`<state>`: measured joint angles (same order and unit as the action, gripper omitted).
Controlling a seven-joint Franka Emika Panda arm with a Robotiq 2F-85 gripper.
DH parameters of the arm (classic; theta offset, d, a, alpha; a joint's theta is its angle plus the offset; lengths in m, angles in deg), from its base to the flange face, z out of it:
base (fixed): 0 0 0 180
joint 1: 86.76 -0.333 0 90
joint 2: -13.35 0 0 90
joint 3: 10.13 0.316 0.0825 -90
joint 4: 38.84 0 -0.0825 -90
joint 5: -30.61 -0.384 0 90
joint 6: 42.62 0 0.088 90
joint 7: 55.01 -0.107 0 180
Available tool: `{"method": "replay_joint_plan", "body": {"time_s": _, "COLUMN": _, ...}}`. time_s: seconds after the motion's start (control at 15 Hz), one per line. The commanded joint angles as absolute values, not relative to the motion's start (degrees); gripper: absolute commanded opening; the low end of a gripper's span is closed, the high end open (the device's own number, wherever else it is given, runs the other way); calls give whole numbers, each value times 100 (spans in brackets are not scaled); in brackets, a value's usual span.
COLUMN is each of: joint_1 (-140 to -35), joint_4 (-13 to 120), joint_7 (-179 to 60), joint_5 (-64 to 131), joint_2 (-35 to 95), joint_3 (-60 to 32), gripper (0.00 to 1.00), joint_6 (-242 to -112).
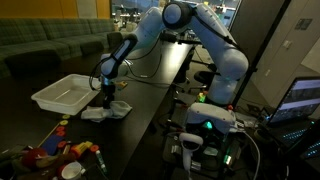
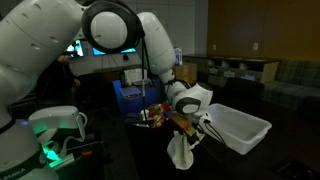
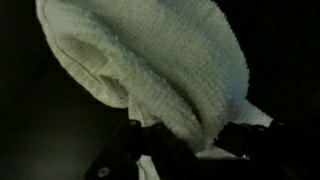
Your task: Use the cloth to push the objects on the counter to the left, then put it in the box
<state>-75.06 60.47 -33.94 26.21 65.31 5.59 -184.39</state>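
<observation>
Arm folded down over the counter [image 1: 145, 98]; gripper [image 1: 107, 98] pinching the cloth [image 1: 108, 112]
Elbow raised, forearm sloping down, wrist vertical; jaws pressed together on the cloth's top; cloth droops just beside the box [image 1: 60, 95]; objects [image 1: 70, 150] nearby

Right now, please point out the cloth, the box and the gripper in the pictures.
cloth [image 3: 150, 65]: wrist view, middle of the cream fabric.
box [image 1: 65, 93]: in an exterior view, bare white floor inside.
gripper [image 1: 107, 101]: in an exterior view, between the fingertips, shut on the cloth.
</observation>
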Motion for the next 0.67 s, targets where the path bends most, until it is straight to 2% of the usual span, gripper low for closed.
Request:
{"method": "replay_joint_plan", "body": {"time_s": 0.0, "joint_1": -7482, "joint_4": 6484, "joint_7": -3187, "joint_5": 2631, "joint_2": 5847, "joint_3": 317, "gripper": 9, "joint_6": -17807}}
{"method": "replay_joint_plan", "body": {"time_s": 0.6, "joint_1": -7934, "joint_4": 5976, "joint_7": -3764, "joint_5": 2711, "joint_2": 4723, "joint_3": -378, "gripper": 10, "joint_6": -17103}}
